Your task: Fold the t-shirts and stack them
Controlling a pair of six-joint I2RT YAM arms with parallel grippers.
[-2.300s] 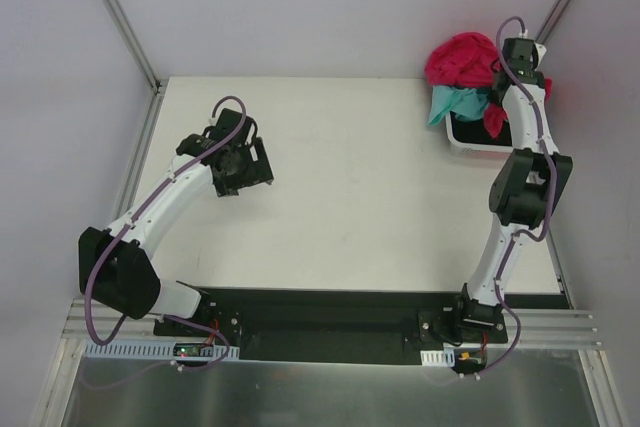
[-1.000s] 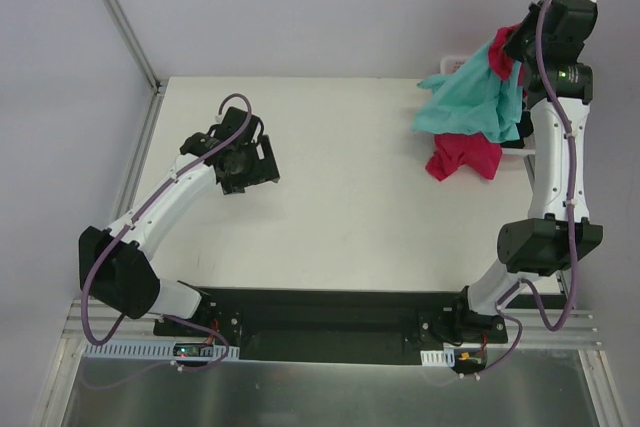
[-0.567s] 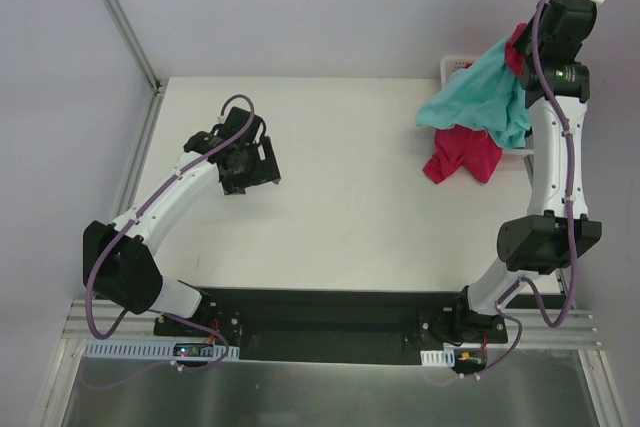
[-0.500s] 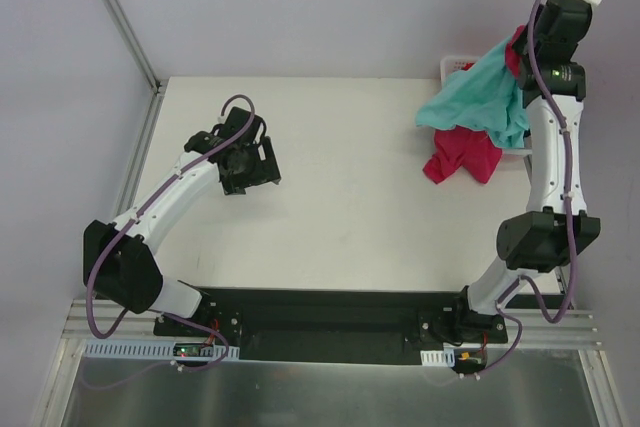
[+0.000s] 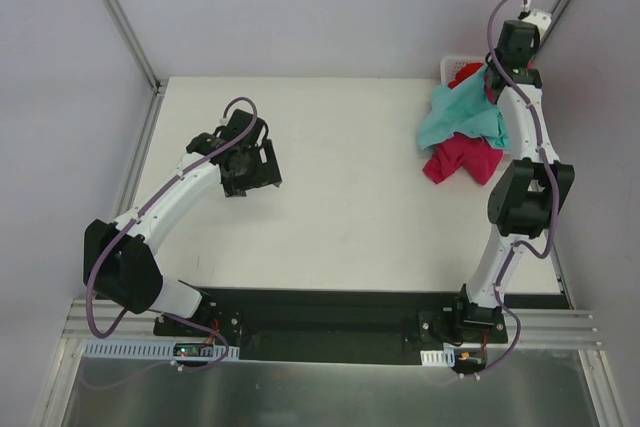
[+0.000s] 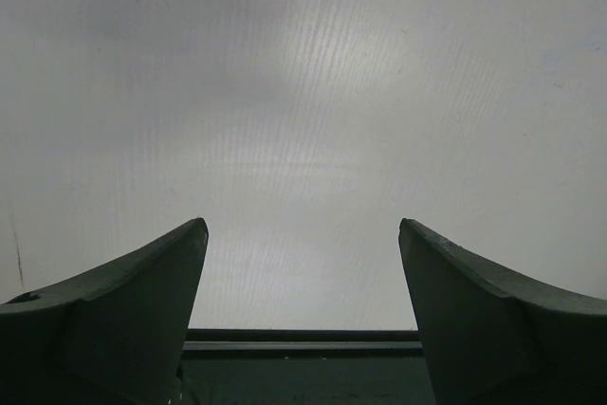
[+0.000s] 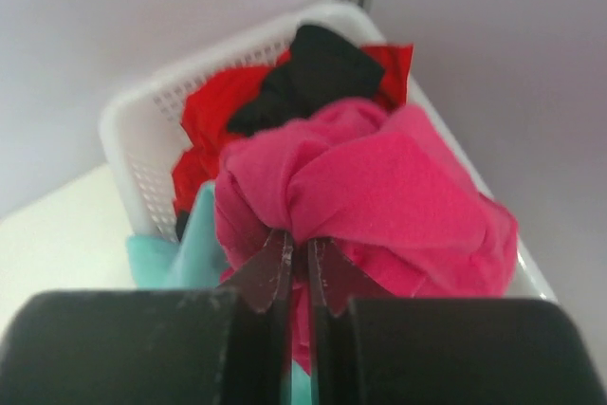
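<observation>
My right gripper [image 7: 297, 246] is shut on a bunched fold of the magenta-pink t-shirt [image 7: 379, 192], held up over the white basket [image 7: 142, 130]. From above, that gripper [image 5: 492, 75] hangs at the table's back right corner. A teal t-shirt [image 5: 458, 115] drapes down from the same bunch, and the magenta-pink t-shirt's [image 5: 462, 159] lower part rests on the table. A red t-shirt [image 7: 204, 120] and a black one [image 7: 318, 68] lie in the basket. My left gripper [image 5: 250, 169] is open over bare table at the left, nothing between its fingers [image 6: 161, 272].
The white basket [image 5: 455, 65] stands against the back wall at the right corner. Metal frame posts [image 5: 120, 17] run along the back corners. The black base rail [image 5: 320, 317] lies at the near edge.
My right arm has come down from its high reach, folding at the elbow. The hanging teal and magenta-pink shirts now bunch lower. The left arm has barely shifted.
</observation>
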